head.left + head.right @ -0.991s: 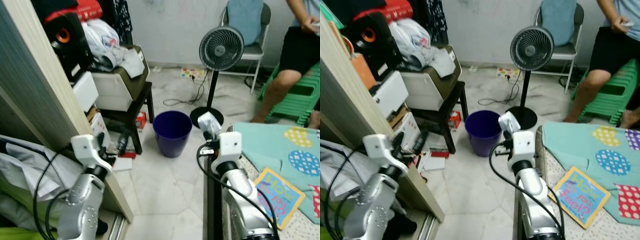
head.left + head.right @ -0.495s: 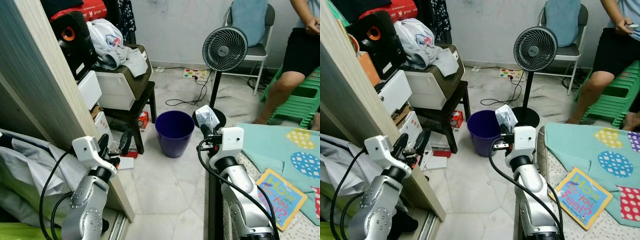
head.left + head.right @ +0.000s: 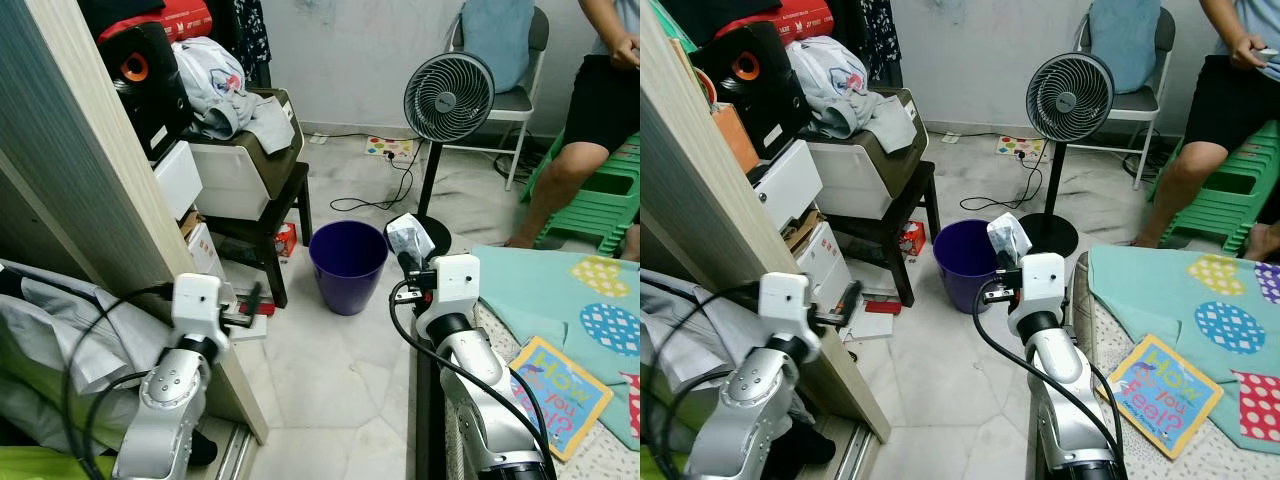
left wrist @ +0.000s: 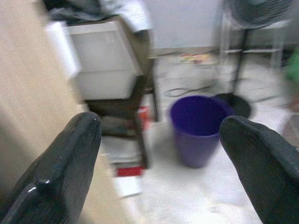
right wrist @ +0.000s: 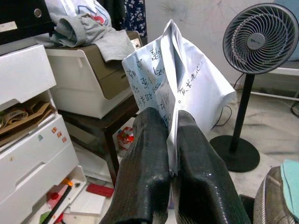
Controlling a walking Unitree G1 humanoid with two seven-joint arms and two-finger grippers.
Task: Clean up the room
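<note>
A purple waste bin (image 3: 348,262) stands on the pale tiled floor ahead of me. My right gripper (image 3: 407,262) is shut on a crumpled white sheet of paper with handwriting (image 5: 187,88), holding it upright just right of the bin's rim and a little above it. In the right wrist view the two fingers (image 5: 145,154) pinch the paper's lower edge. My left gripper (image 3: 845,300) is open, held low by the wooden panel, left of the bin. Its wrist view looks between the spread fingertips (image 4: 74,144) at the bin (image 4: 198,126).
A tall wooden panel (image 3: 90,200) runs along my left. A dark stool (image 3: 270,225) carries a white storage box and clothes, with clutter on the floor below. A standing fan (image 3: 448,95) and cables are behind the bin. A person (image 3: 600,110) sits at right. A mat with a book (image 3: 555,385) lies beside me.
My left wrist has turned and the left gripper's fingers now lie flatter, pointing at the bin. The right gripper with the paper has edged slightly left.
</note>
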